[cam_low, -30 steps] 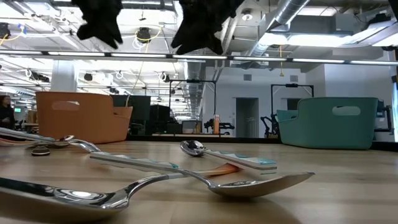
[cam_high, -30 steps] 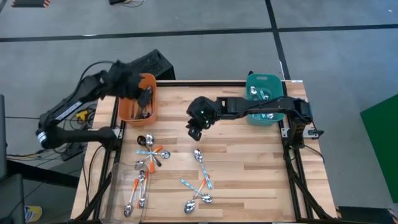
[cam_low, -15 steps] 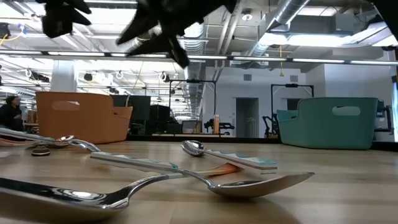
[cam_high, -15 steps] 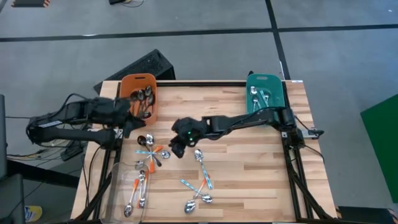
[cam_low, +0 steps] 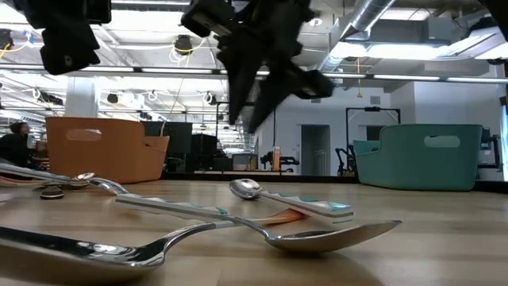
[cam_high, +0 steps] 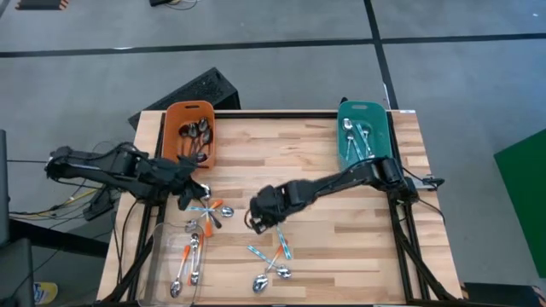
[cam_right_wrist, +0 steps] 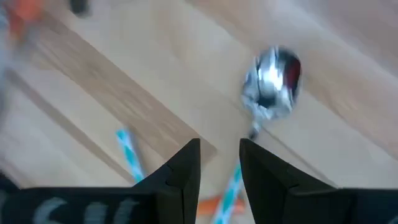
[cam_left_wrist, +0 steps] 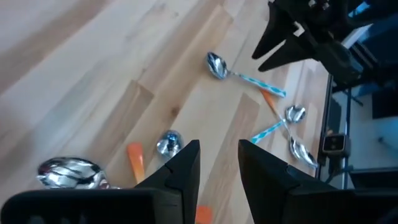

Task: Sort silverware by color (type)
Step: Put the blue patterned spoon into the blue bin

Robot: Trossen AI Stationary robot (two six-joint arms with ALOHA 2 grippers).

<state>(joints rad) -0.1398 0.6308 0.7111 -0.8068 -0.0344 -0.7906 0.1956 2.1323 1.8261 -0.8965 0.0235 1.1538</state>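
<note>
spoons lie across the wooden bench, one with a light-blue handle. an orange bin stands far left, a teal bin far right.

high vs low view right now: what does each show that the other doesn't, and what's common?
Only the high view: the insides of both bins, with spoons in the orange bin and the teal bin; the whole table; and which arm is which, the left gripper by the orange-handled spoons and the right gripper above the blue-handled spoons.

Only the low view: the room behind the table, a person at its left edge, and the spoons lying flat on the wood.

Both: the two bins, loose spoons on the table, and both arms above them.
</note>
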